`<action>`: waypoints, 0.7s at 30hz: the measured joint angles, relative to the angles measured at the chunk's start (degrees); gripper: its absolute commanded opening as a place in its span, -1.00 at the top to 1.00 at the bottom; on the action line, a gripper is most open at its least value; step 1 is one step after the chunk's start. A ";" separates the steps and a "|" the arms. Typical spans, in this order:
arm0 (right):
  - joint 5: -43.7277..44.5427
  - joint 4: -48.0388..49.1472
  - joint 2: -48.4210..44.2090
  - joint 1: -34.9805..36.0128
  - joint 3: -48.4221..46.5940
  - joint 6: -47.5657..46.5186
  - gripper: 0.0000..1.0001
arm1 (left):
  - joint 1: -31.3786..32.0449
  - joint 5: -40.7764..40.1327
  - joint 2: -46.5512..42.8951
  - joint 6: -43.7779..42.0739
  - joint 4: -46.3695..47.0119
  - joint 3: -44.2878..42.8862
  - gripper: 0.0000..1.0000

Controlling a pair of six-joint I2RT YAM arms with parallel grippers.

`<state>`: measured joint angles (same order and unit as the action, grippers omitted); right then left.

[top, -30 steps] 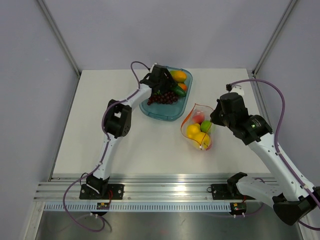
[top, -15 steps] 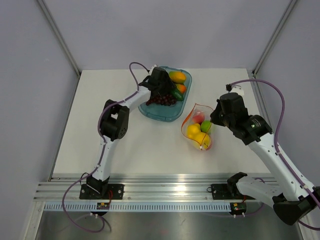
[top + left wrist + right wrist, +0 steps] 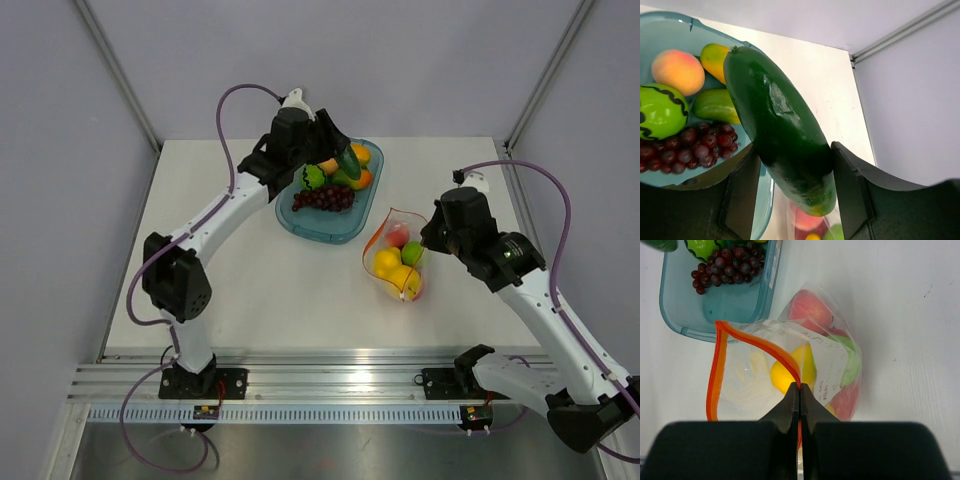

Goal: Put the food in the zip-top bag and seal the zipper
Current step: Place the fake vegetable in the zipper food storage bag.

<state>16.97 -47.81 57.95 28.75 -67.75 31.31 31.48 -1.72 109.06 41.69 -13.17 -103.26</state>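
Where grey walls (image 3: 400, 60) meet white table (image 3: 250, 290), left hand (image 3: 795, 200) gripping cucumber (image 3: 780, 135), right hand (image 3: 800, 395) pinching zipper (image 3: 720, 355).

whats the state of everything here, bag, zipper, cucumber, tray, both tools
bag: open, held up by the rim, with lemon, lime and apples inside
zipper: unsealed, one side pinched
cucumber: gripped, lifted above the tray
left tool: shut on cucumber
right tool: shut on zipper
tray: holds grapes, peach and other fruit
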 measured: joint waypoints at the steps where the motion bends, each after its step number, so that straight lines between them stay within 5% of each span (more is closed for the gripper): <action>1: -0.04 0.04 0.13 0.00 0.00 0.00 0.99 | 0.15 0.13 -2.69 -1.14 0.17 1.84 0.93; 11: -1.73 3.10 3.93 0.00 0.00 0.79 1.00 | 4.37 5.77 -26.29 -9.51 1.88 22.71 1.00; 21: -3.85 5.07 4.94 0.00 0.00 2.54 1.00 | 17.00 6.08 -35.54 -13.97 4.59 34.05 1.00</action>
<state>13.13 -42.74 62.89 28.75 -67.75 33.85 48.49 4.36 73.52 27.73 -8.58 -69.21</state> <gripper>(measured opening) 0.011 0.569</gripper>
